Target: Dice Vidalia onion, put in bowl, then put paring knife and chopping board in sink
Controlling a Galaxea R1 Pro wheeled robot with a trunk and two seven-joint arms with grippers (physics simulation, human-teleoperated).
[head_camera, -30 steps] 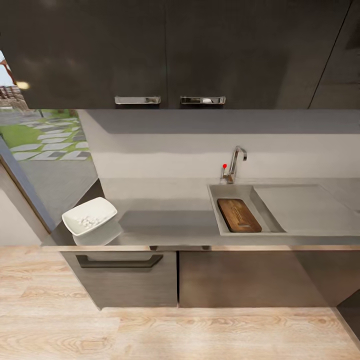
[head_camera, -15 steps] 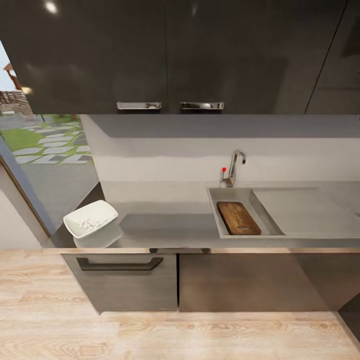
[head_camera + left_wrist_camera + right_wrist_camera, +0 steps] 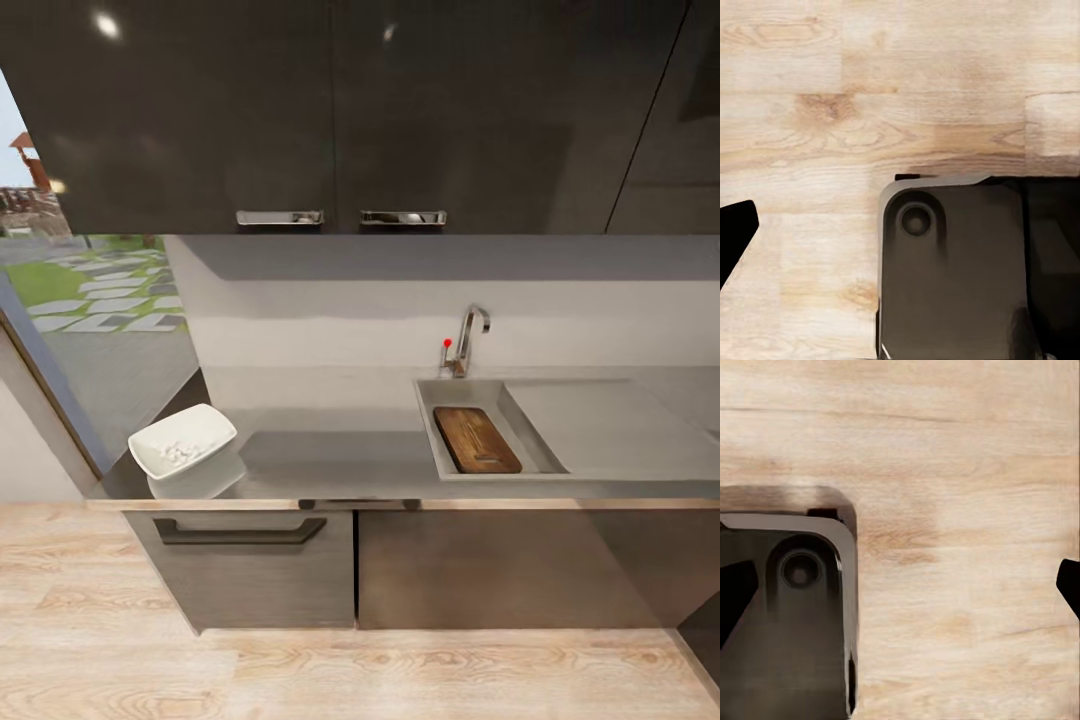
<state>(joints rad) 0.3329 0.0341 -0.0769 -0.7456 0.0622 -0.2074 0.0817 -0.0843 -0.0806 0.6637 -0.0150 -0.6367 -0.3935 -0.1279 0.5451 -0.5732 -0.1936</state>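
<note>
Showing one black gripper fingertip over the wooden floor.

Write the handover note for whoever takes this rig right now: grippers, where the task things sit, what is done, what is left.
Grippers: both wrist cameras look down at the wooden floor and the robot's base; whether the jaws are open or shut cannot be told.
Things: chopping board lies flat in the sink basin. Bowl stands at the countertop's left end with diced onion inside.
Done: onion diced and bowled, board in the sink.
Left: confirm the paring knife; it cannot be made out at this distance.
</note>
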